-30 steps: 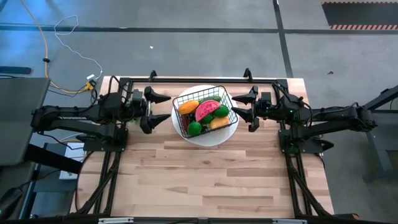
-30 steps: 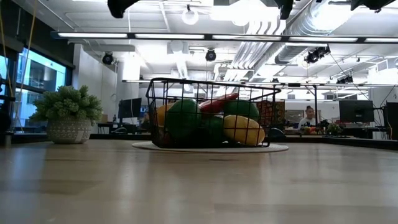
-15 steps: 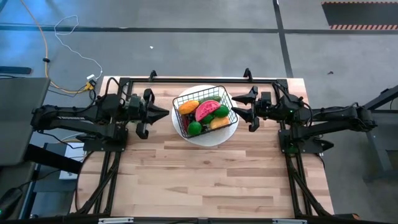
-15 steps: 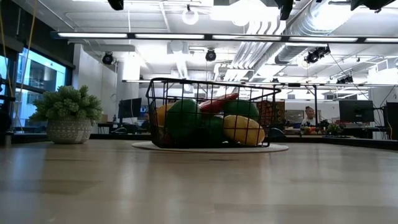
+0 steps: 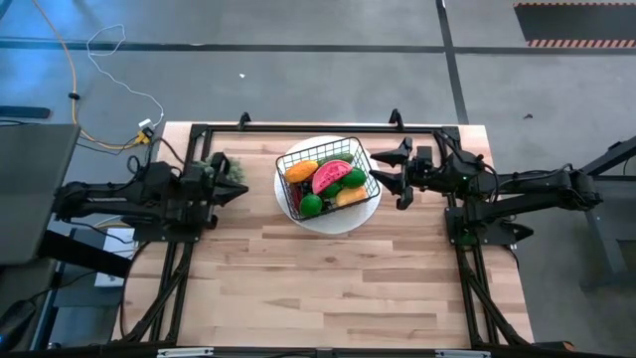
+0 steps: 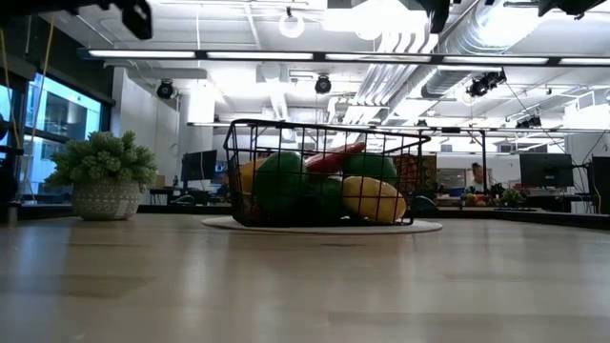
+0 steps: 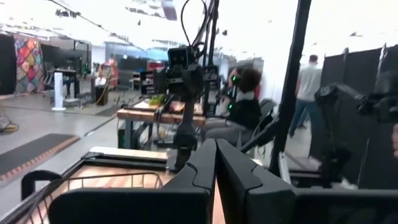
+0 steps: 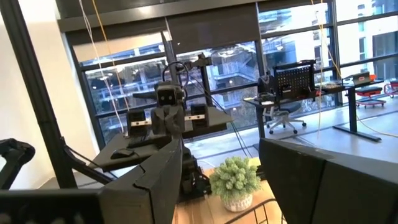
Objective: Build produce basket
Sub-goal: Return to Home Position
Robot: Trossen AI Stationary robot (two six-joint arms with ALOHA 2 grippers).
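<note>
The basket (image 5: 367, 165) is reachable from overhead. The right end effector (image 5: 384, 171) crowds its right side. The left end effector (image 5: 237, 187) and a potted plant (image 5: 220, 163) stand off its left. In front lies bare worktop (image 5: 328, 288).

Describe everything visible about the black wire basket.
The basket is rectangular, black wire mesh with open grid sides, upright and skewed to the table edges. It stands on a round white plate near the table's far middle, filled with produce: a red watermelon slice on top, green and orange-yellow pieces around it.

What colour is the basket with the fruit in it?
Black. The basket shows best in the low view.
</note>
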